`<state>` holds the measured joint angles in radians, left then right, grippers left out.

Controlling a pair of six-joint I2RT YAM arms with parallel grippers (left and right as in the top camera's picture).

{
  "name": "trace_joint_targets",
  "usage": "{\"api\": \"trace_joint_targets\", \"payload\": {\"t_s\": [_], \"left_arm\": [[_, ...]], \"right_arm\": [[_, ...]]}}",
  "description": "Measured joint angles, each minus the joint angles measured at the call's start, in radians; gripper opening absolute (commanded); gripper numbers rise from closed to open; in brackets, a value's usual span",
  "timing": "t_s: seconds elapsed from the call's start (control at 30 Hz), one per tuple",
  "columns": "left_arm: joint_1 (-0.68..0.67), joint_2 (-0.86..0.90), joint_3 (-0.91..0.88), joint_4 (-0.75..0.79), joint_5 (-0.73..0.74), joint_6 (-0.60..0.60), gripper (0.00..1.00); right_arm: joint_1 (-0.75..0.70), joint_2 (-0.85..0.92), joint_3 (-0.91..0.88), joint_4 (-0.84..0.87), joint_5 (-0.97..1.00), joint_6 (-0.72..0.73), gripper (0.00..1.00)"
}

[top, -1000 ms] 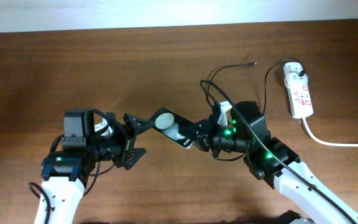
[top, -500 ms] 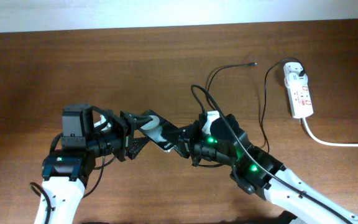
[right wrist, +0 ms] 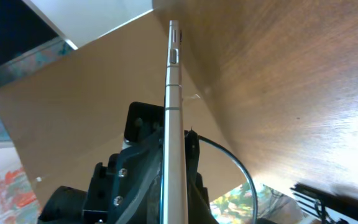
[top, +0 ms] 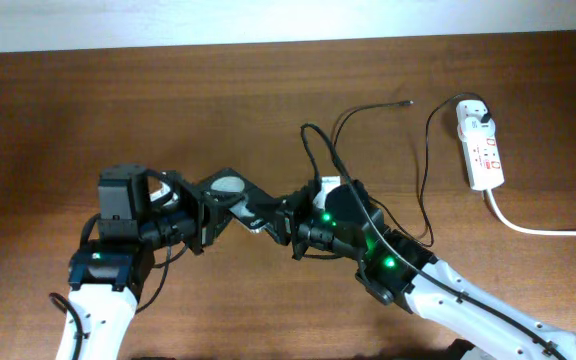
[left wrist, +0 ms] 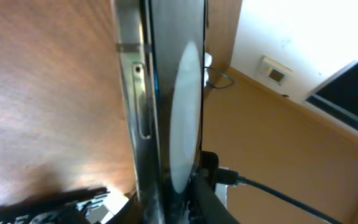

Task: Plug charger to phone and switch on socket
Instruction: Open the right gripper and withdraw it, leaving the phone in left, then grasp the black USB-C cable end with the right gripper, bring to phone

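The phone, black with a round white glare, hangs above the table between my two grippers. My left gripper is shut on its left end, and my right gripper is shut on its right end. In the left wrist view the phone stands edge-on between the jaws of the left gripper. The right wrist view shows the phone's thin silver edge rising from the right gripper. The charger loops over the table, its connector tip lying free. The socket lies at the far right.
A thick white cord runs from the socket off the right edge. The charger's white plug end sits in the socket's far end. Loops of black cable rise just behind my right arm. Bare wooden table stretches across the left and far side.
My right gripper carried the phone leftward toward the left arm. The left gripper, open a second ago, has shut on the phone's left end.
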<state>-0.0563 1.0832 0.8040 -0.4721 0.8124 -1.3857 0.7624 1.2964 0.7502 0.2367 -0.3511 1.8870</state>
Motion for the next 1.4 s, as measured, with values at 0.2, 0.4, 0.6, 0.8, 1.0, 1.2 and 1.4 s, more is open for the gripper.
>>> {"api": "trace_joint_targets", "payload": {"t_s": [0.2,0.4,0.6,0.8,1.0,1.2,1.4], "left_arm": [[0.000,0.000,-0.001,0.015,-0.013,-0.005,0.00],[0.000,0.005,-0.001,0.016,-0.187,0.364,0.00],[0.000,0.006,-0.003,-0.325,-0.220,0.803,0.00],[-0.001,0.007,-0.003,-0.402,-0.215,0.904,0.00],[-0.001,0.007,-0.003,-0.406,-0.215,0.912,0.00],[0.000,0.007,-0.003,-0.394,-0.227,0.915,0.00],[0.000,0.008,-0.004,-0.368,-0.245,0.915,0.00]], "right_arm": [[0.007,0.000,0.000,0.012,-0.087,0.015,0.35],[0.010,0.001,0.005,-0.094,-0.138,-0.223,0.71],[-0.072,0.001,0.012,-0.561,-0.134,-0.684,0.96],[-0.099,0.001,0.011,-0.716,0.174,-0.761,0.99],[-0.101,0.008,0.254,-0.901,0.445,-0.926,0.99],[-0.269,0.189,0.625,-0.929,0.703,-1.054,0.99],[-0.393,0.757,0.740,-0.677,0.626,-1.212,0.74]]}}
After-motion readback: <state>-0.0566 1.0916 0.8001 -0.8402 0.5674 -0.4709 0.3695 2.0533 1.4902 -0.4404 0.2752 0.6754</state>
